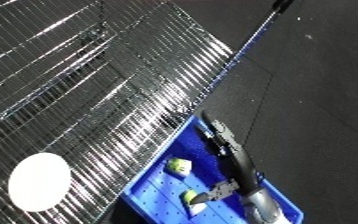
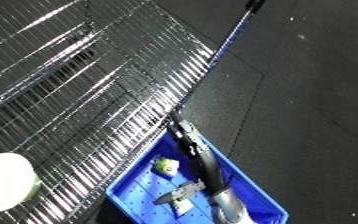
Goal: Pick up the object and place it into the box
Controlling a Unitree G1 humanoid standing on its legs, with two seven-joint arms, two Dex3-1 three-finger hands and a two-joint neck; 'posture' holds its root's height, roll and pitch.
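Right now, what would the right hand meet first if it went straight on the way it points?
Probably the bin at its far rim; if the right hand is above the rim, the shelf beyond.

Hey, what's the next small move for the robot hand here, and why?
Probably lift the right robot hand clear of the blue bin and toward the white round object on the wire shelf: the hand looks empty over the bin, and two yellow-green items already lie inside.
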